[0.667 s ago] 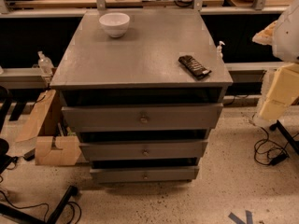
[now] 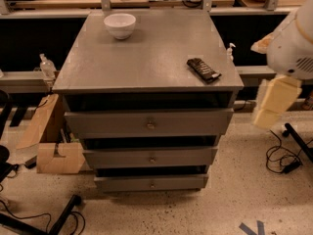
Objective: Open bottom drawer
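White bowl (image 2: 120, 25) on the grey cabinet top (image 2: 146, 58), black remote (image 2: 203, 69) near its right edge, cardboard box (image 2: 58, 156) on the floor (image 2: 234, 199), small bottle (image 2: 47, 66) left

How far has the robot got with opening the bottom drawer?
Done: nothing yet. The bottom drawer shows only its front, none of its inside. In hand: the gripper hangs off to the right of the cabinet, above the floor, touching nothing. Left: reach the small knob, take hold of it and pull the drawer out.
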